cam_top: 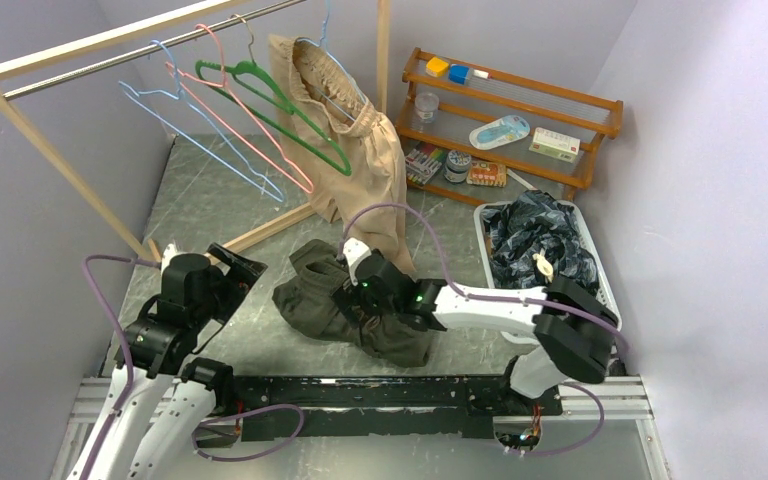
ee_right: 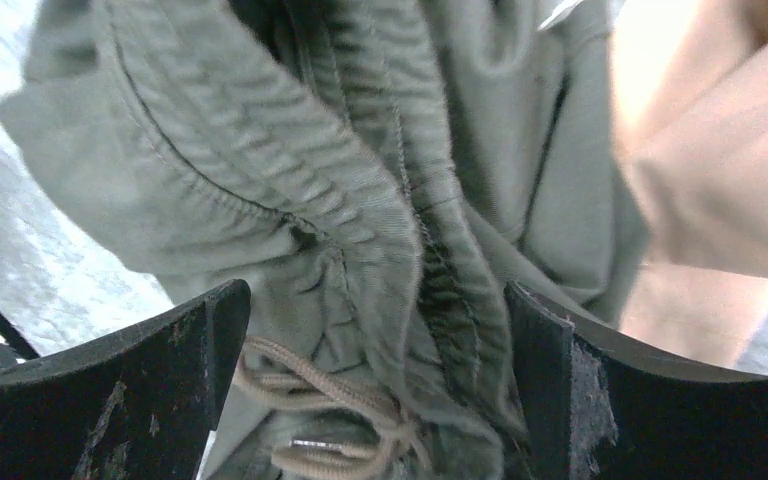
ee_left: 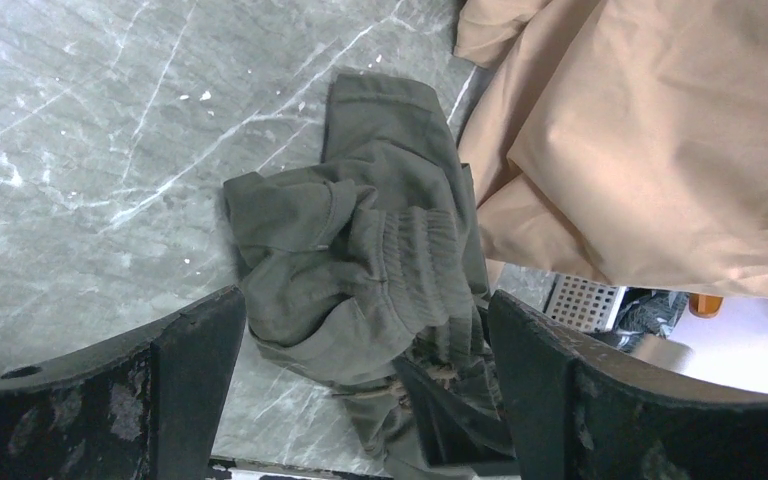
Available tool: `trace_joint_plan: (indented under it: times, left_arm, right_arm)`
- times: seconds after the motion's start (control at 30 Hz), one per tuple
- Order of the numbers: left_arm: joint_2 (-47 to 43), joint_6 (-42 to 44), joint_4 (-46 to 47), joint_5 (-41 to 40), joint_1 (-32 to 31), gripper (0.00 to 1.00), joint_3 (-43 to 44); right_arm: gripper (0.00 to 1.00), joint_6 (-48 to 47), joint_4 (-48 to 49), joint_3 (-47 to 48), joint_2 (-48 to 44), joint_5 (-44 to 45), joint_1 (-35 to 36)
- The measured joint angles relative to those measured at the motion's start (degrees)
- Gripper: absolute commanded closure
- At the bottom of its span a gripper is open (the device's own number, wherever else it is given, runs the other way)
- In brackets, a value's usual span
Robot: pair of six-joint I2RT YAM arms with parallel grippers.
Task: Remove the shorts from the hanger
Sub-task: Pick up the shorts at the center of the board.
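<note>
Tan shorts [cam_top: 355,140] hang from a hanger on the wooden rack, their legs reaching the table; they also show in the left wrist view [ee_left: 660,150]. Olive green shorts [cam_top: 315,295] lie crumpled on the table below them. My right gripper [cam_top: 358,298] is down on this heap. In the right wrist view it [ee_right: 375,310] is open, with the olive waistband [ee_right: 360,200] and its beige drawstring [ee_right: 320,395] between the jaws. My left gripper [cam_top: 243,270] is open and empty, left of the heap, which the left wrist view [ee_left: 360,270] shows beyond the jaws. Dark navy patterned shorts [cam_top: 540,245] lie in a basket.
Empty blue [cam_top: 200,125], pink [cam_top: 250,125] and green [cam_top: 280,110] hangers hang on the rack's rail. The white basket [cam_top: 482,235] stands at the right. A wooden shelf [cam_top: 560,95] with small items stands at the back right. The rack's base bar [cam_top: 270,228] lies on the table.
</note>
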Motion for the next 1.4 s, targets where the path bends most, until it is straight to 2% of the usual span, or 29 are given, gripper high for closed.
trace_joint_plan:
  times: [0.23, 0.47, 0.53, 0.6, 0.7, 0.73, 0.83, 0.87, 0.93, 0.97, 1.03, 1.17, 1.4]
  left_arm:
    - [0.8, 0.4, 0.5, 2.1, 0.0, 0.05, -0.9]
    - [1.1, 1.1, 0.5, 2.4, 0.0, 0.05, -0.9]
    - [0.7, 1.1, 0.6, 2.4, 0.0, 0.05, -1.3]
    - [0.6, 1.1, 0.7, 2.4, 0.0, 0.05, -1.4]
    - [0.7, 1.1, 0.7, 2.4, 0.0, 0.05, -1.4]
    - [0.7, 1.1, 0.7, 2.4, 0.0, 0.05, -1.4]
    - [0.8, 1.2, 0.7, 2.4, 0.0, 0.05, -1.4]
    - [0.8, 1.2, 0.7, 2.4, 0.0, 0.06, -1.4]
    - [0.9, 1.2, 0.7, 2.4, 0.0, 0.06, -1.4]
    - [0.9, 1.2, 0.7, 2.4, 0.0, 0.06, -1.4]
    - [0.9, 1.2, 0.7, 2.4, 0.0, 0.06, -1.5]
    - [0.9, 1.3, 0.7, 2.4, 0.0, 0.05, -1.5]
    - [1.0, 1.3, 0.7, 2.4, 0.0, 0.05, -1.5]
  right_arm:
    - [0.0, 2.6, 1.1, -0.2, 8.8, -4.3, -0.4]
    - [0.0, 13.5, -0.3, 2.0, 12.8, 6.3, 2.4]
    - [0.04, 17.0, 0.1, 2.0, 13.2, 9.0, 3.0]
    - [0.17, 20.1, 0.2, 2.0, 13.4, 11.4, 3.8]
    - [0.5, 23.7, -0.5, 1.4, 13.1, 16.2, 5.7]
    - [0.56, 24.3, -0.9, 0.7, 12.7, 17.7, 6.4]
    - [0.71, 25.2, -1.2, -2.3, 9.8, 19.5, 7.6]
    - [0.73, 25.0, -1.2, -3.3, 8.5, 19.3, 7.7]
    - [0.87, 24.6, -1.2, -4.8, 6.3, 18.5, 7.9]
    - [0.89, 24.2, -1.2, -5.4, 5.1, 17.7, 8.0]
    - [1.0, 23.3, -1.2, -6.1, 3.2, 16.6, 8.0]
    - [1.0, 21.7, -1.5, -7.3, -2.8, 14.9, 8.2]
    - [1.0, 20.7, -3.3, -8.2, -18.8, 16.9, 8.4]
